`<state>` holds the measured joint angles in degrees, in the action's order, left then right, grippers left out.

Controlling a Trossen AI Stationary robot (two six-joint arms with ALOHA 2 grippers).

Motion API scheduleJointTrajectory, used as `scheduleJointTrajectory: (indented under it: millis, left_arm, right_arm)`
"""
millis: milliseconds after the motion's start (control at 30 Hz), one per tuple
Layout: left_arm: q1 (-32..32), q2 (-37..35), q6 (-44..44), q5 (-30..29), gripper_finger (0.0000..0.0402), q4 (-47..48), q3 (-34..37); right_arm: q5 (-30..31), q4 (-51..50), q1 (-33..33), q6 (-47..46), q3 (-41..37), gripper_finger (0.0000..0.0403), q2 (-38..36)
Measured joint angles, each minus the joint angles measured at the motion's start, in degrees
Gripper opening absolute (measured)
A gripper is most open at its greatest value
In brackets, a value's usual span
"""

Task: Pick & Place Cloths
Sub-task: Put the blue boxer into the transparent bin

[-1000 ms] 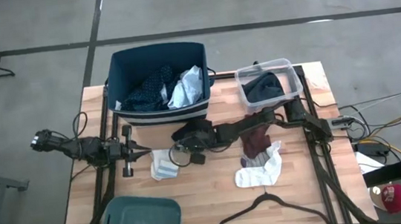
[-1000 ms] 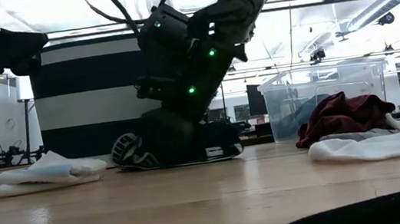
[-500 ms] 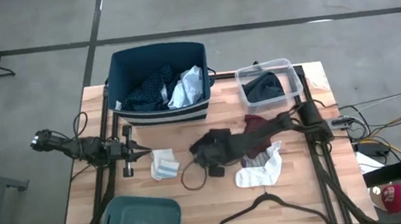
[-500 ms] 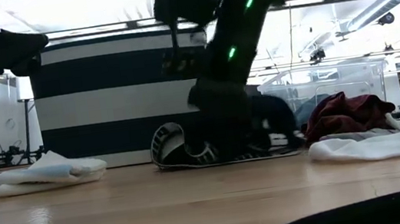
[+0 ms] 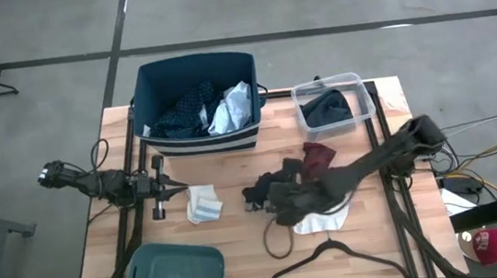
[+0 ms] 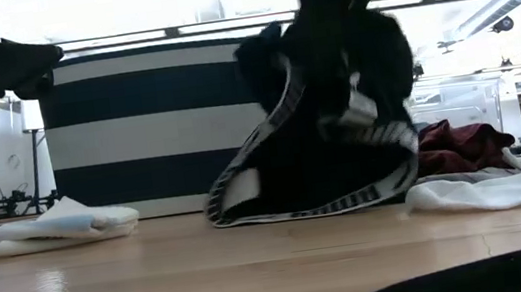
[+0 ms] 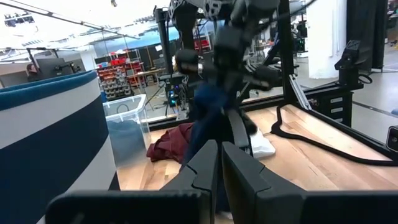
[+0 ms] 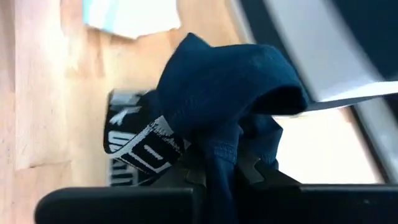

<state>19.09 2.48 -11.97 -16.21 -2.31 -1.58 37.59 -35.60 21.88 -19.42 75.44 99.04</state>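
Note:
My right gripper [image 5: 278, 201] is over the middle of the table, shut on a dark navy garment [image 6: 336, 106] with a lettered waistband [image 8: 134, 146]. The garment hangs in front of the striped navy tub [image 5: 197, 103], which holds more cloths. A maroon piece [image 5: 318, 159] and a white sock [image 5: 322, 219] lie beside the gripper. A folded white and pale blue cloth [image 5: 204, 204] lies to its left. My left gripper [image 5: 183, 191] waits shut at the table's left. My right gripper pinches a bunched fold of the garment's navy fabric [image 8: 214, 152] between its two fingers, slanting down from the table's right. The garment hangs below the fingers. Its waistband loop [image 6: 299, 206] droops down to about table level; whether it touches the wood, I cannot tell.
A clear tub [image 5: 331, 102] with a dark cloth stands at the far right. A teal tub [image 5: 175, 276] sits at the near left. A thin black hanger [image 5: 331, 245] lies along the near edge. Bare wood shows between the folded cloth and the teal tub.
My right gripper has risen and swung from just in front of the navy tub toward the table's near right. It has drawn the dark garment along the wood and then up, so that most of it now hangs raised.

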Motion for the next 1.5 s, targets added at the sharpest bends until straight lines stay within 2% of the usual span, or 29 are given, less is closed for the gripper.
scheduleJointTrajectory:
  millis: [267, 600, 833, 933, 1100, 1333, 1500]
  left_arm:
    - [0.0, 0.0, 0.0, 0.0, 0.003, 0.8, 0.0]
    - [0.0, 0.1, 0.0, 0.0, 0.003, 1.1, 0.0]
    - [0.0, 0.1, 0.0, 0.0, 0.003, 1.1, 0.0]
    - [0.0, 0.1, 0.0, 0.0, 0.003, 1.1, 0.0]
    - [0.0, 0.1, 0.0, 0.0, 0.003, 1.2, 0.0]
    - [0.0, 0.1, 0.0, 0.0, 0.003, 1.2, 0.0]
    - [0.0, 0.1, 0.0, 0.0, 0.003, 1.1, 0.0]
  right_arm:
    - [9.2, -0.4, 1.7, 0.3, -5.5, 0.0018, -13.1]
    - [18.5, 0.1, 0.7, 9.6, -5.1, 0.0018, -26.3]
    - [31.1, 1.8, -1.0, 15.5, -4.8, 0.0018, -33.1]
    - [34.6, 2.3, -2.5, 17.8, -4.7, 0.0019, -35.0]
    - [37.6, 2.4, -6.0, 21.0, -4.7, 0.002, -37.2]
    - [37.7, 4.7, -14.1, 26.9, -4.7, 0.0022, -38.5]
    - [37.7, 4.5, -20.7, 26.5, -4.9, 0.0022, -38.6]
